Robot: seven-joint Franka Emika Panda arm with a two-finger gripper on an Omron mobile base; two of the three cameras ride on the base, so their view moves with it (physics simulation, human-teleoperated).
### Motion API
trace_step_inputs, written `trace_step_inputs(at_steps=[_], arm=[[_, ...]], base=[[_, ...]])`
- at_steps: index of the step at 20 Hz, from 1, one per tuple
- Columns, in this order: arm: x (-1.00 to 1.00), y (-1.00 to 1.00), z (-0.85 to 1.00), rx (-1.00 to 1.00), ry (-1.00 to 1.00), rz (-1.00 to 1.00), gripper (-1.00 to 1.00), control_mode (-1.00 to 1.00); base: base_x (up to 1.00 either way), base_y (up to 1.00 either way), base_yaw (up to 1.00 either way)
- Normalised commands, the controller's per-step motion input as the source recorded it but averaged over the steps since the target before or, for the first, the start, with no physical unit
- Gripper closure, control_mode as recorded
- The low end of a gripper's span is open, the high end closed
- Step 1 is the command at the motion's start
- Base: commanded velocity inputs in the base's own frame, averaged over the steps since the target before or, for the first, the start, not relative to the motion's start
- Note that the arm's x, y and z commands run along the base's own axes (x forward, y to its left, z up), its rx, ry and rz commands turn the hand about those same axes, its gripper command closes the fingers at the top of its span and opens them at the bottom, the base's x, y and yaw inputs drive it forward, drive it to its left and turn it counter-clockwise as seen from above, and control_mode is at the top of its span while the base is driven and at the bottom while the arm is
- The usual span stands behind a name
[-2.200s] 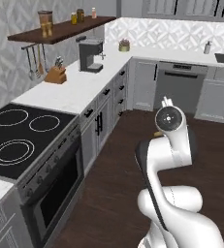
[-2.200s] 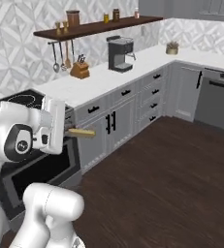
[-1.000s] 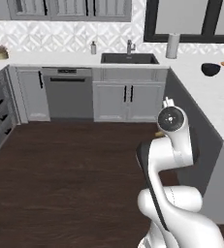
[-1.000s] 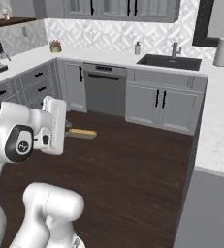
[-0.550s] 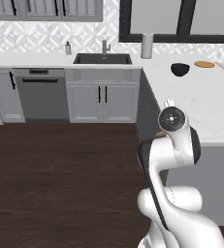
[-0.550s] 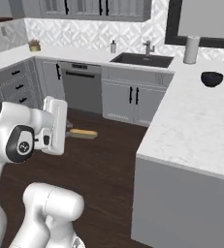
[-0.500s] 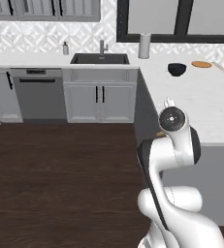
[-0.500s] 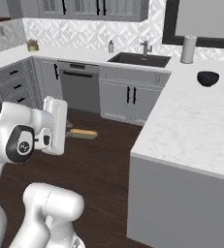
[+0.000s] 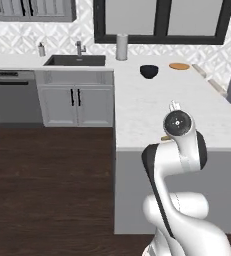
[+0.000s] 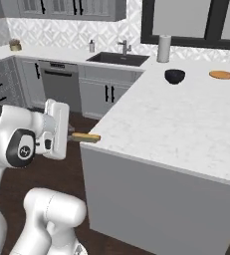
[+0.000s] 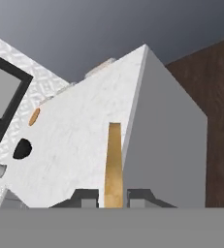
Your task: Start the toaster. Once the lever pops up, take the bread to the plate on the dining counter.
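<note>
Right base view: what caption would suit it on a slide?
End effector carrying bread edge-on toward the dining counter, plate far off.

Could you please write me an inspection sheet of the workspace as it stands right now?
Surface: dining counter, white marble, plain overhanging edge.
Job's things: bread edge-on in the end effector at the counter's near corner; plate on the far side, nothing on it.
Clutter: dark bowl near the plate; paper towel roll by the sink.
End effector: shut on the bread.
Cables: nothing seen.
Surroundings: grey cabinets, dishwasher, dark window, wood floor.
</note>
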Motion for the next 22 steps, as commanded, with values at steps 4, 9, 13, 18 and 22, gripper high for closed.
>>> trace_step_inputs(at_steps=[4,9,13,18,22], arm=[[0.0,0.0,0.0,0.0,0.0,0.0,1.0,1.0],[0.0,0.0,0.0,0.0,0.0,0.0,1.0,1.0],[0.0,0.0,0.0,0.0,0.0,0.0,1.0,1.0],[0.0,0.0,0.0,0.0,0.0,0.0,1.0,1.0],[0.0,0.0,0.0,0.0,0.0,0.0,1.0,1.0]], base=[[0.0,-1.0,0.0],[0.02,-1.0,0.0],[0.05,-1.0,0.0],[0.1,-1.0,0.0],[0.22,-1.0,0.0]])
